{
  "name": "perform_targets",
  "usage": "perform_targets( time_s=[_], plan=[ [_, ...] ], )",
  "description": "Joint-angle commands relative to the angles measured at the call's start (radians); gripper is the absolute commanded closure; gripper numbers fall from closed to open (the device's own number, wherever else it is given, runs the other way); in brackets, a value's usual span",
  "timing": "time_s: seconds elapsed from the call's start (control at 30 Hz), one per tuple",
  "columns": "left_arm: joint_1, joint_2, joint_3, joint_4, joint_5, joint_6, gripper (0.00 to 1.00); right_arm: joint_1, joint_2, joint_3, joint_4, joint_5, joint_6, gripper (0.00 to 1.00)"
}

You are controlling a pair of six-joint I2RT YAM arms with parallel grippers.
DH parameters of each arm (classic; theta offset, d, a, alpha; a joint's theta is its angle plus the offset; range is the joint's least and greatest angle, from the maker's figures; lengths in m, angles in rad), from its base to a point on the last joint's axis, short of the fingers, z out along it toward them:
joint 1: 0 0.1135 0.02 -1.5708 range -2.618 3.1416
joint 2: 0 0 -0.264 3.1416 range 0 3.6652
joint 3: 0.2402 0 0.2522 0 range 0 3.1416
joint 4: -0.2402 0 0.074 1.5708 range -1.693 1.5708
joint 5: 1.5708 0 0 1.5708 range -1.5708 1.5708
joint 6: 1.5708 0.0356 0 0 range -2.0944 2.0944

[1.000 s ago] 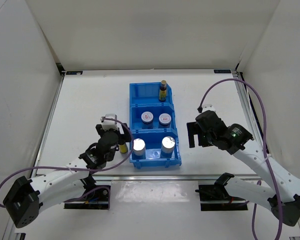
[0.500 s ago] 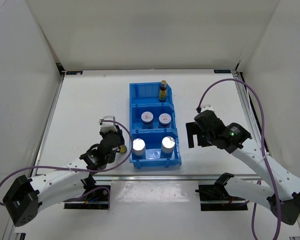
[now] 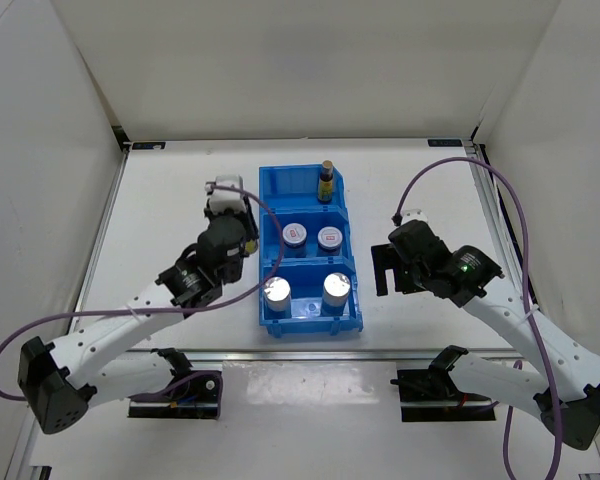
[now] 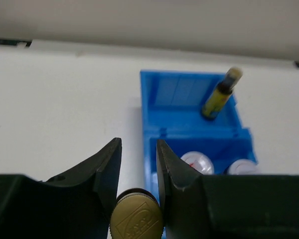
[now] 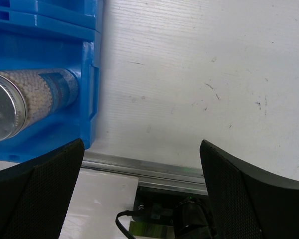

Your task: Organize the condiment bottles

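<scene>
My left gripper was clamped on a gold-capped amber bottle, with both fingers pressed against its sides below the cap. The cap carried an embossed mark that I could not read. The body of the bottle was hidden below the fingers. In the top view the left gripper sat outside the blue bin, just beside its left wall and level with the middle compartment. The left arm stretched forward from its base at the near left.

My right gripper had its fingers spread wide with nothing between them. It stood over the table just right of the bin's near compartment, the arm bent back toward its base.

Bin contents were as follows:
- Far compartment: a second amber bottle, also gold-capped, with a yellowish label. It leaned against the right corner in the left wrist view. Its writing was too small to read.
- Middle compartment: a left white jar and a right white jar, side by side, each with a reddish mark on its lid that I could not read.
- Near compartment: a left silver-topped cylinder and a right silver-topped cylinder, both upright. The right wrist view showed pale granules and a blue label on the right one. The text on that label was blurred.
</scene>
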Motion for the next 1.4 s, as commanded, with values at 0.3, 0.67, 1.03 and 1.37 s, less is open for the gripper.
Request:
perform_targets(
  time_s=[0.3,0.67,1.03,1.37],
  plan=[
    [0.247,0.519,0.527,0.257,0.483,0.145,0.89,-0.002,-0.029,-0.005,0.036,0.019,0.000,0.00],
    [0.342,0.845,0.656,0.325,0.569,0.079,0.89,-0.002,-0.039,-0.014,0.027,0.049,0.009,0.00],
    [0.361,1.015,0.656,0.416,0.591,0.050,0.59,-0.002,-0.010,-0.014,0.017,0.069,0.029,0.00],
    [0.361,0.939,0.616,0.416,0.591,0.071,0.00,-0.002,0.010,-0.004,-0.001,0.091,0.038,0.00]
  ],
)
